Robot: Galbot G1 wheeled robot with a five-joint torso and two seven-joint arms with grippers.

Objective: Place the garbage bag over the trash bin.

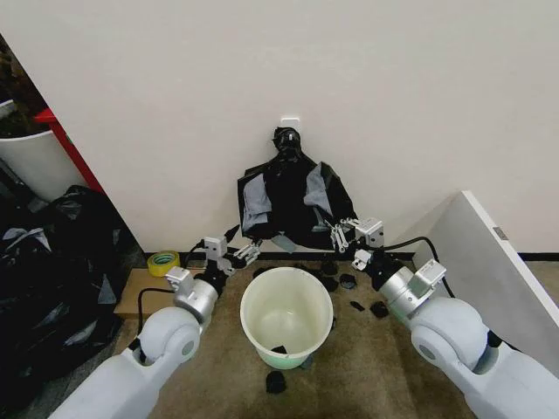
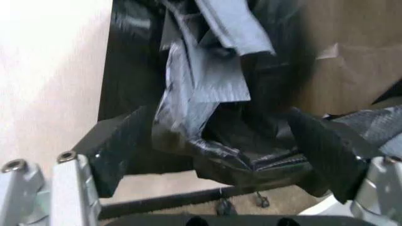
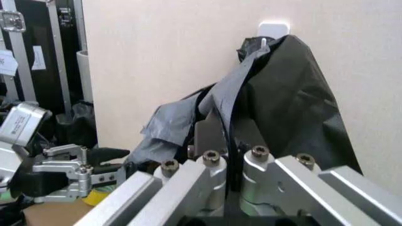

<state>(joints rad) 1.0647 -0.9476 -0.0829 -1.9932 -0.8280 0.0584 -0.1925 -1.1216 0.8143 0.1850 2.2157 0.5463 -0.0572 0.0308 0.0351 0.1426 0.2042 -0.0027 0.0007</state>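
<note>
The garbage bag [image 1: 293, 205] hangs from a white wall hook [image 1: 290, 120] above the trash bin [image 1: 286, 316] on the floor. The left claw [image 1: 242, 253] spreads at its lower edge; the right claw [image 1: 336, 232] pinches the bag's right side.

We went over all three views and honestly can't read a single word, number or logo anywhere. Closest thing is a small white paper label [image 3: 6, 61] stuck on the dark case at the edge of the right wrist view, plus another pale sticker [image 3: 20, 123] on the housing of the left gripper [image 3: 100, 162] there, but whatever's printed on them is too tiny to make out.
</note>
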